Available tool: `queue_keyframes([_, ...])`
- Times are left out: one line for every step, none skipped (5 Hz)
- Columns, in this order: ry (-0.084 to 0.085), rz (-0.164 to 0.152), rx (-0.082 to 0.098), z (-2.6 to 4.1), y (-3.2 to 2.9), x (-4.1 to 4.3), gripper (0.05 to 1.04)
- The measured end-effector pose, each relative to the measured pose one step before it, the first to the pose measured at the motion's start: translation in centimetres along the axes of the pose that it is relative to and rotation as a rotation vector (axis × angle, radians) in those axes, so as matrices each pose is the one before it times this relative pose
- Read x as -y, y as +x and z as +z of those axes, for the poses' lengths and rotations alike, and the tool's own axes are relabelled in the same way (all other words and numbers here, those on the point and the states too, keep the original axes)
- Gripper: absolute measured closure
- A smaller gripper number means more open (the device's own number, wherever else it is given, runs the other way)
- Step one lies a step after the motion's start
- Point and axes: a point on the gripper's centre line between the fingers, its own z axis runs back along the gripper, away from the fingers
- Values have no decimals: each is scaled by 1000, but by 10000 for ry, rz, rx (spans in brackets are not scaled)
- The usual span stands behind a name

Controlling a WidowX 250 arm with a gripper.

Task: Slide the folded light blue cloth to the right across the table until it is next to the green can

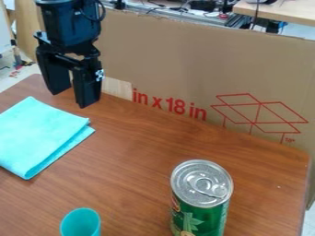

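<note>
Across the brown counter (141,152), backed by an upright cardboard sheet (203,64) toward twelve o'clock, any approach is best made from above, with the cardboard given enough room not to be brushed. The folded turquoise cloth (43,133) is laid flat toward nine o'clock. It is best pinched by a corner or by the layered edge seen on its four o'clock side, with the fingertips lowered just to the fabric and not pressed into the wood; if only the top layer is caught, the fold is likely to be opened. The green can (201,198) is stood upright at five o'clock. Its rigid sides are best straddled evenly and squarely, its ring-pull lid left unbumped, since a tip is easily caused by an off-centre touch. The teal cup (80,223) is placed at seven o'clock, partly cut off by the lower edge of the view. As it is probably light, a gentle, centred squeeze is called for, lest it be pushed aside or knocked over.

The black gripper (71,96) is seen at eleven o'clock, pointed downward beside the cardboard, with the cloth nearest. Its jaws are parted fairly wide, with a plain gap between the two fingers; nothing is held, and no contact with the cloth is seen.
</note>
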Motion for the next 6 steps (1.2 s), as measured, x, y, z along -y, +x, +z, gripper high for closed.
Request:
queue_keyframes([-76,-11,-234,-604,-128,6,83])
queue_keyframes([215,-59,-66,-19,-860,-2123,83])
queue_keyframes([212,874,200,-131,-1471,-3868,83])
queue_keyframes([465,197,-314,-1897,-539,-3139,83])
queue_keyframes([137,158,-524,-2644,448,-2812,83])
queue_keyframes([186,322,197,-1469,916,-2131,83])
